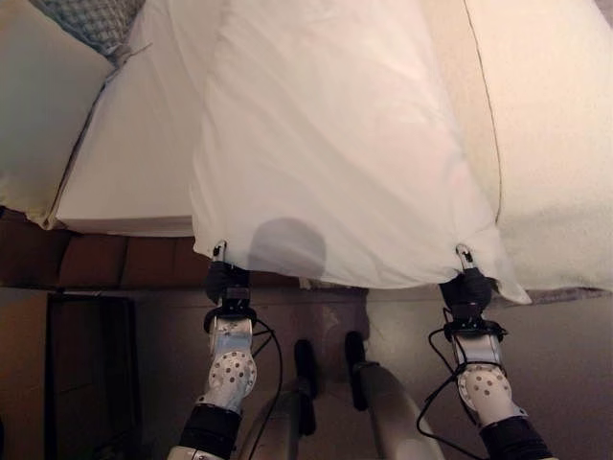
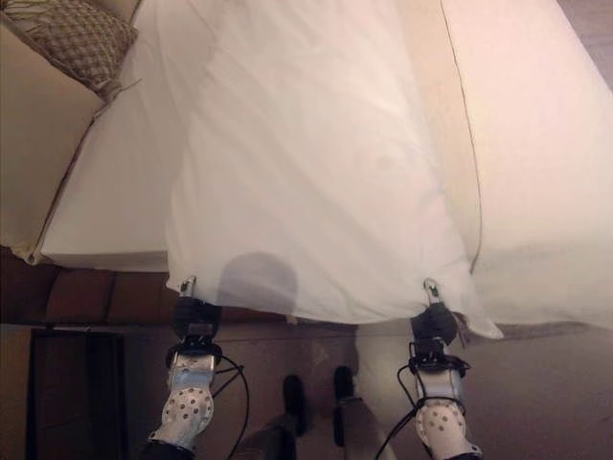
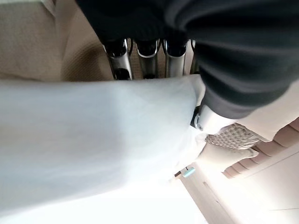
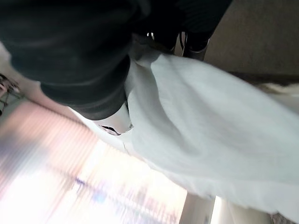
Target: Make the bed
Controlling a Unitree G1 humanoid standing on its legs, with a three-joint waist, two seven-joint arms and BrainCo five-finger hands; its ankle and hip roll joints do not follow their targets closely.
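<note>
Patterned cushion – beside white sheet.

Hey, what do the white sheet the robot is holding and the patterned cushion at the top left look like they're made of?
White sheet: thin woven fabric, likely cotton, matte; it drapes in soft folds from the left hand and right hand. Patterned cushion: coarser textile with a raised diamond weave, possibly knitted or quilted; fibre unclear.
</note>
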